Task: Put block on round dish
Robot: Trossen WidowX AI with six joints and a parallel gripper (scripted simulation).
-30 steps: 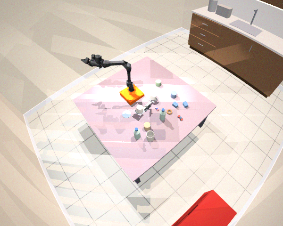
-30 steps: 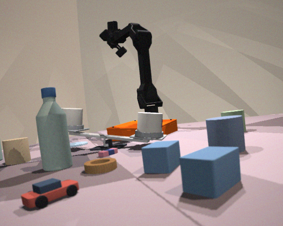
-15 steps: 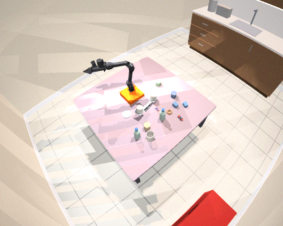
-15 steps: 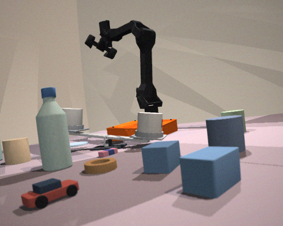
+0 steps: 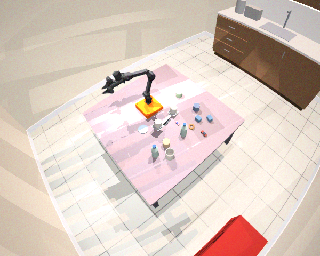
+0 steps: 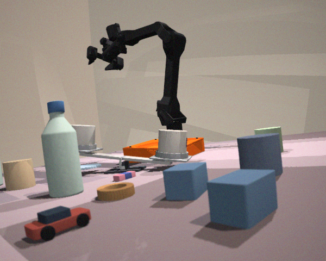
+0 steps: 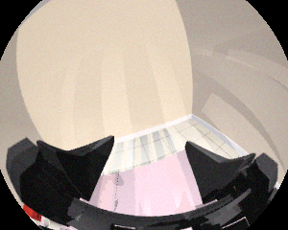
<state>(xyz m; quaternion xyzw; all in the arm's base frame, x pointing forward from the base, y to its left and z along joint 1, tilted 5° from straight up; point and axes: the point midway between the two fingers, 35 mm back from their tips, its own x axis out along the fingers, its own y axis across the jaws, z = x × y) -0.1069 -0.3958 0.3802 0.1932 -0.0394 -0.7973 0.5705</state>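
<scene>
Our claw (image 5: 103, 90) (image 6: 98, 66) (image 7: 151, 142) spread, holding nothing. Low cup (image 5: 173, 110) (image 6: 172, 142) probably hides block. If we bump balance (image 5: 167, 120) (image 6: 107, 156), high cup (image 5: 157, 122) (image 6: 87, 135) may slide: we lose.

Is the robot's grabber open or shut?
Open: in the wrist picture, the end effector has its two fingers wide apart with nothing between them.

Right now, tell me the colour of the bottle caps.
Blue; the exterior view shows it best.

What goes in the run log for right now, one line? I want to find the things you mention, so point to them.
gripper (image 5: 105, 89) (image 6: 99, 66) (image 7: 151, 142): open, nothing held | both white cups: on balance | round dish (image 5: 143, 129) (image 6: 91, 166): bare | block: not seen | cup lift: not done
</scene>
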